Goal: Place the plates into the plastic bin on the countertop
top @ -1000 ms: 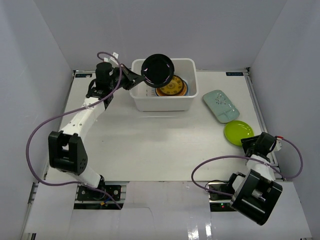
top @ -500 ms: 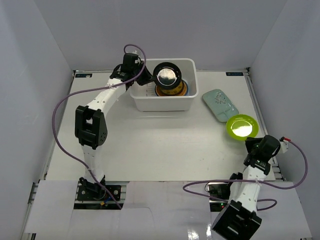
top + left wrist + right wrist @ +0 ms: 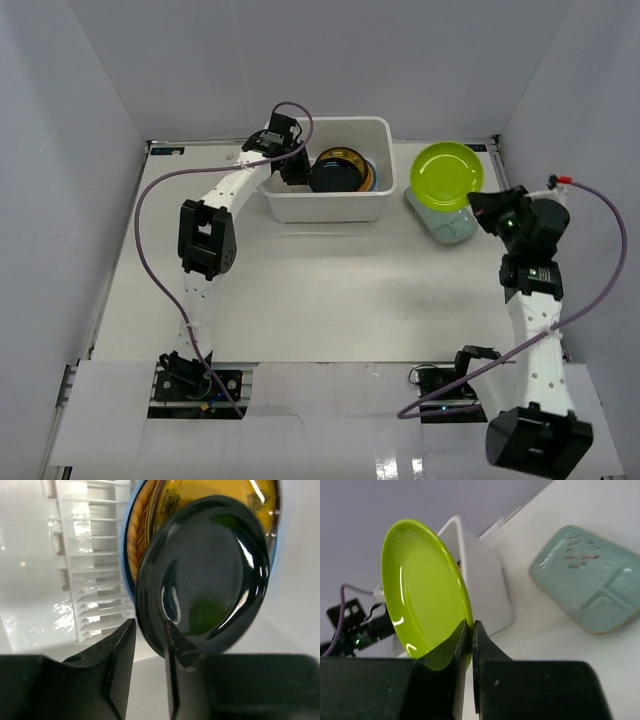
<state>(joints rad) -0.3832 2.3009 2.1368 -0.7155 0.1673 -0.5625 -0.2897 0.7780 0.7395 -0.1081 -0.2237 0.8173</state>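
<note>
Top external view: the round lime green plate (image 3: 446, 175) hangs tilted just right of the white rectangular plastic bin (image 3: 325, 212), its rim pinched in the right gripper (image 3: 478, 203), so the bin lies to its left. One pale green oblong plate (image 3: 452, 228) lies on the white countertop (image 3: 330, 290), also right of the bin. Four plates are inside the bin: a glossy black plate (image 3: 210, 575) leans on a gold-centred dark plate (image 3: 200, 490), a light blue plate (image 3: 126, 555) and a woven tan plate (image 3: 135, 540). The left gripper (image 3: 150, 635) straddles the black rim with its fingers slightly apart; whether it grips cannot be told.
</note>
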